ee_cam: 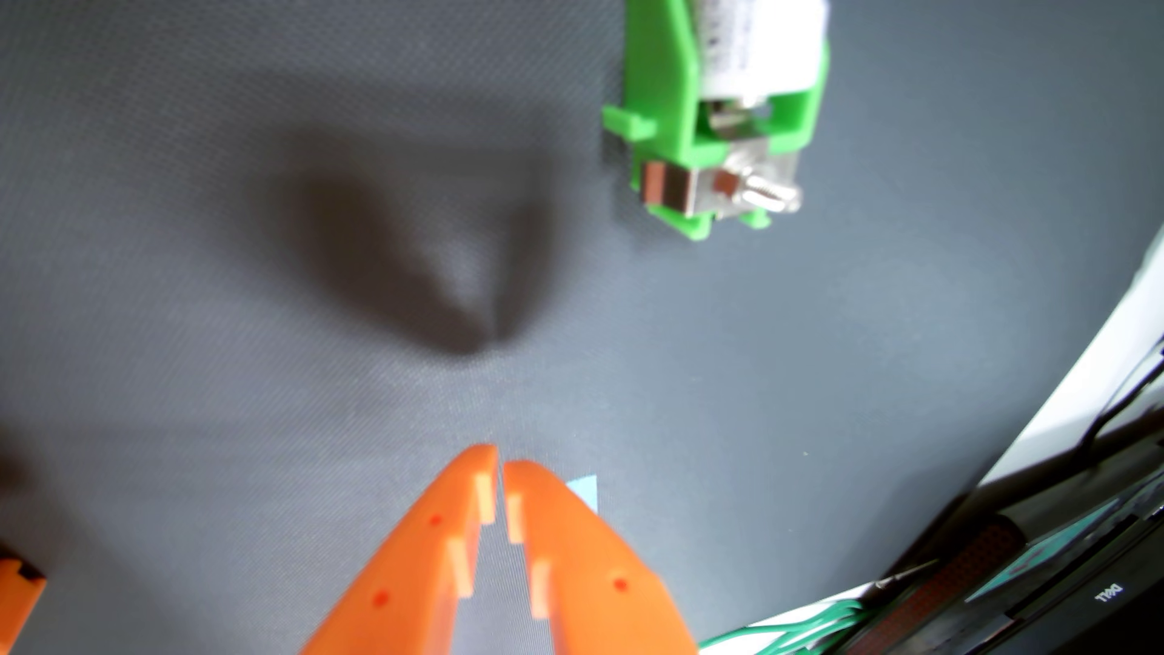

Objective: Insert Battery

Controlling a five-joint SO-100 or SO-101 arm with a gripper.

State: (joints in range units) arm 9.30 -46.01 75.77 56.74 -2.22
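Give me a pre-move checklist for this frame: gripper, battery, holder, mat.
1. Orange two-finger gripper empty: ok, fingertips nearly touching, nothing between them.
2. White cylindrical battery lying in the green plastic holder: ok, though its upper end is cropped.
3. Fully seated against the metal contact: cannot tell.
4. Gripper clear of the holder: ok, grey mat lies between them.
5. Mat ahead of the gripper free of obstacles: ok, only shadow.

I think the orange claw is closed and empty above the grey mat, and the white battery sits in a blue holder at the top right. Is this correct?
Not quite: the holder is green, not blue. The wrist view shows it at the top right with the white battery sitting in it. The rest holds: the orange claw is closed and empty above the grey mat.
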